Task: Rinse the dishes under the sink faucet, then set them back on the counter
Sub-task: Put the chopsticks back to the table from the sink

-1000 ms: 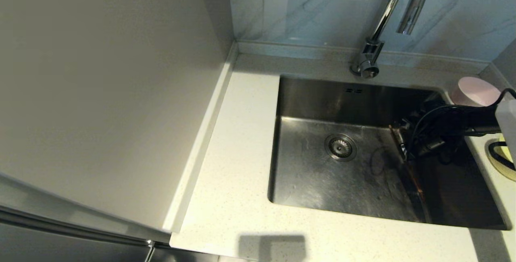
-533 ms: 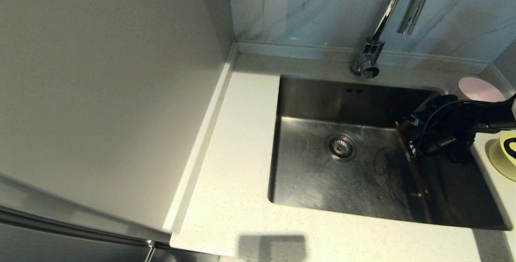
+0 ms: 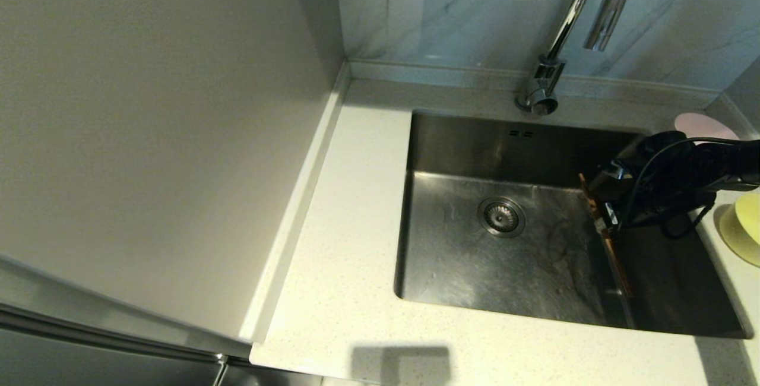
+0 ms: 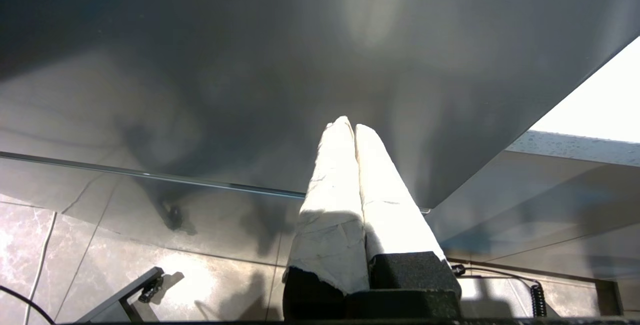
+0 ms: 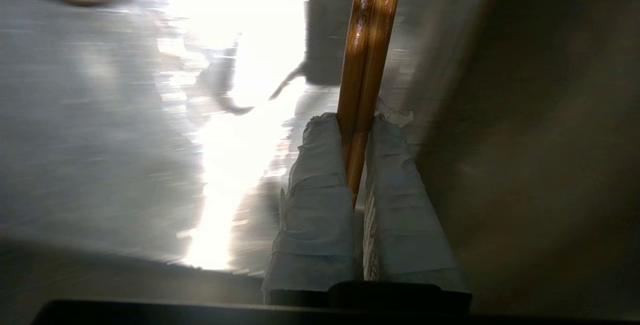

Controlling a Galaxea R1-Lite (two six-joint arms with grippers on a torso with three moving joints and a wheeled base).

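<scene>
Chopsticks (image 3: 607, 237), two thin brown wooden ones lying side by side, are what we hold over the right part of the sink (image 3: 463, 267). Our right gripper (image 3: 604, 215) reaches in from the right edge of the head view, and its fingers (image 5: 320, 185) are clamped on the pair, one wrapped finger on each side. From the grip the sticks run toward the near side of the basin, with a good length also poking out on the far side. In the right wrist view they look glossy and streaked with light, close along the sink's right wall.

We see the round strainer drain (image 3: 502, 217) to the left of the sticks, well apart from them. The faucet (image 3: 570, 29) rises from the table (image 3: 356, 225) at the far rim of the sink, its spout curving over the basin; we cannot tell whether water is running.

On the table to the right of the sink, the pink bowl (image 3: 703, 125) sits at the far corner, partly hidden behind our right arm, and the yellow-green bowl (image 3: 745, 228) sits nearer, cut by the frame edge.

Our left gripper (image 4: 354, 130) is parked low beside a dark cabinet front (image 4: 250, 65), above the tiled floor (image 4: 100, 245), its fingers pressed together on nothing.
</scene>
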